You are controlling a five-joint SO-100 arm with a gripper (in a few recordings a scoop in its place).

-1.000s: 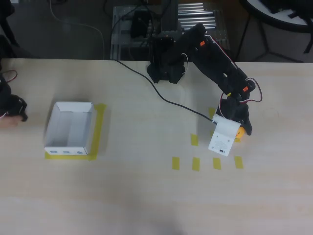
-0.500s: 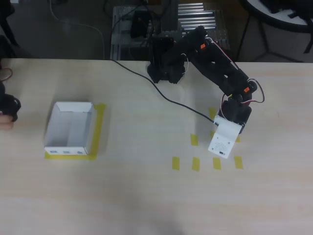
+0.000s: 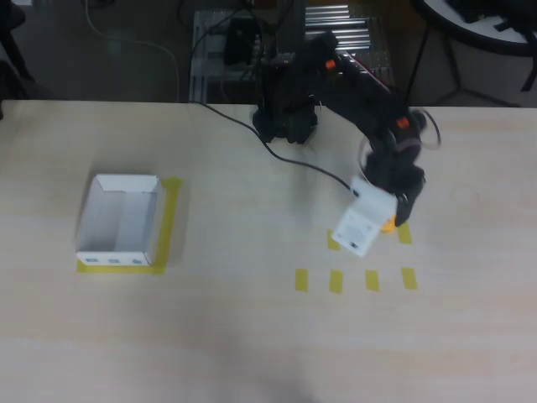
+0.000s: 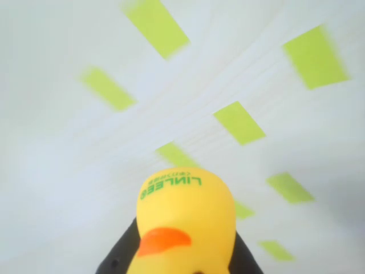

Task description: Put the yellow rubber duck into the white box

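Observation:
The yellow rubber duck (image 4: pixel 185 220), with an orange beak and green lettering on its underside, fills the lower middle of the wrist view. Black fingers (image 4: pixel 121 258) press on both of its sides, and it hangs above the table. In the overhead view only an orange-yellow bit of the duck (image 3: pixel 388 223) peeks out beside the white gripper plate, right of centre. My gripper (image 3: pixel 384 220) is shut on it. The white box (image 3: pixel 115 258) is far to the left, open side up, with small blue marks on its near wall.
Yellow tape strips (image 3: pixel 336 280) lie in several rows on the pale wooden table below the gripper, and more tape (image 3: pixel 171 220) frames the box. The arm's black base (image 3: pixel 284 117) and a cable (image 3: pixel 302 164) sit at the table's far edge.
The arm has risen and moved slightly left, lifting the duck off its tape mark. The person's hand at the left edge is gone.

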